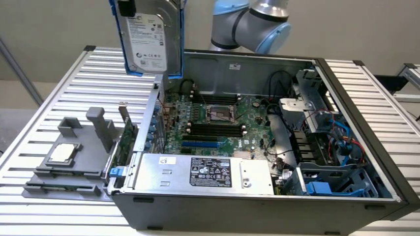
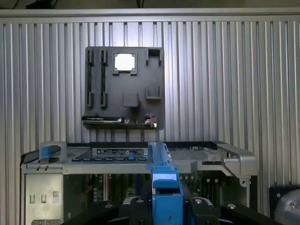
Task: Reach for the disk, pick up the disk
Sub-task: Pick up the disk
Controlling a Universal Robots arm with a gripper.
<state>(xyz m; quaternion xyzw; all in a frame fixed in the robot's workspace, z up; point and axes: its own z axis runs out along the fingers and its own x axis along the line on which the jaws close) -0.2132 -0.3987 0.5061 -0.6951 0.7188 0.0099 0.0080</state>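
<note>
High above the slatted metal table [image 1: 59,93], the silver-grey hard drive with white label and blue plastic bracket [image 1: 149,37] hangs upright in the air, clear of the open grey computer case [image 1: 262,206], over its rear corner on the exterior view's left. Wrist view: blue bracket edge sits between the dark fingers [image 2: 136,206], closed on the drive. Dark grey parts holder [image 1: 69,157] lies beside the case, carrying a small silvery square chip [image 1: 62,152].

The exterior view looked down at an angle from in front of the open grey metal computer case [image 1: 262,196]. The wrist view looked straight down, close above the case [image 2: 140,159]. Both shared the dark grey plastic holder tray [image 1: 66,162] [image 2: 124,89] and ribbed silver surface [image 1: 92,83] [image 2: 234,70].
</note>
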